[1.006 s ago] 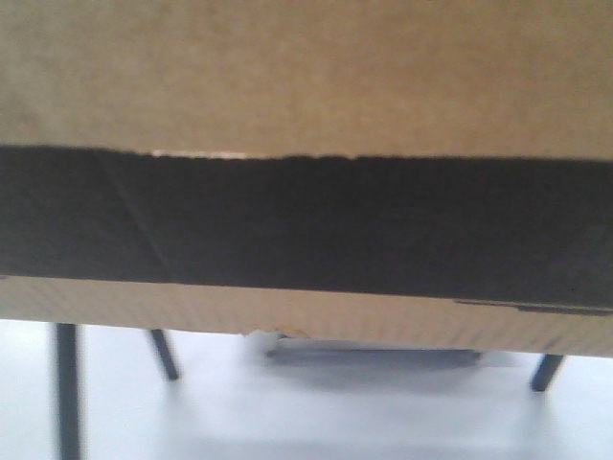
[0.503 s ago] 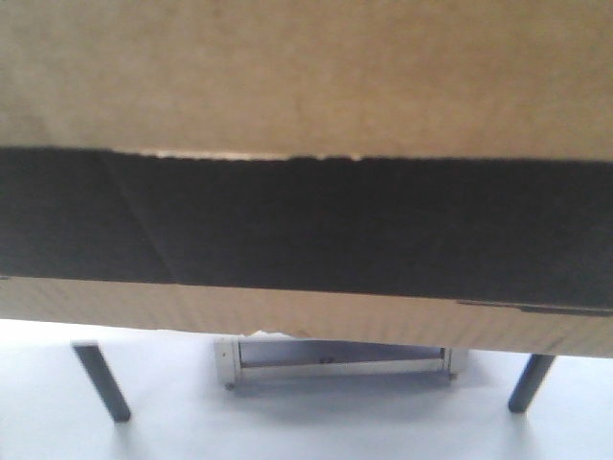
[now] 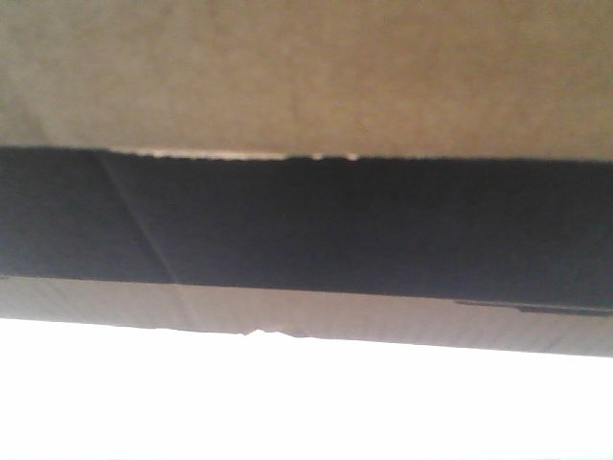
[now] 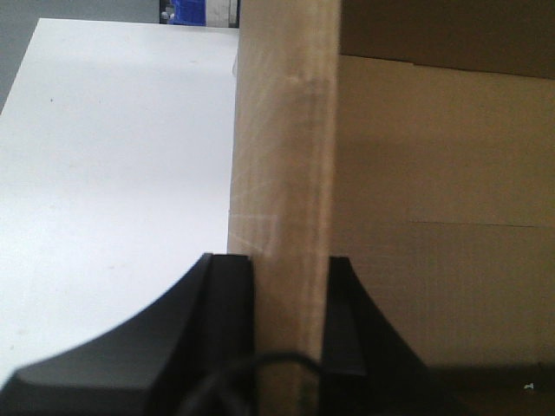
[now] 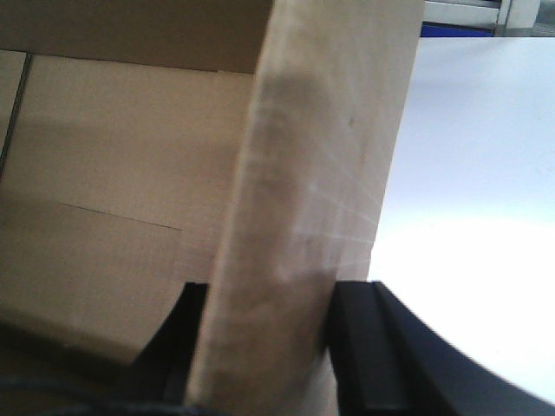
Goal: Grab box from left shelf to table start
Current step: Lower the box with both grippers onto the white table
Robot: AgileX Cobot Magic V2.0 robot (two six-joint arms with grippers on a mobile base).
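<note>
**Box in both arms, out over the table, not yet let go**

From where I stand the cardboard box (image 3: 306,77) fills nearly the whole front view: a tan panel above, a dark shadowed band across the middle, a ragged tan edge below. Under that edge there is only a glaring white strip, too washed out to read.

The left gripper (image 4: 286,347) is clamped on one upright wall of the box. Its black fingers (image 4: 227,321) press the cardboard from either side with no gap showing. The right gripper (image 5: 269,347) does the same on the opposite wall, its jaws tight against the board. So the box hangs, or sits, between the two arms.

Beside each gripped wall lies the white table (image 4: 104,191), plain and bare as far as the wrist views reach (some blue things show past its far edge, too small to name). No shelf appears in any view.

My reading is that the fetching is done and the box is over the table. Whether its bottom touches the top I cannot tell. What is left is to set it down, if that is not done, and to open both grippers.
</note>
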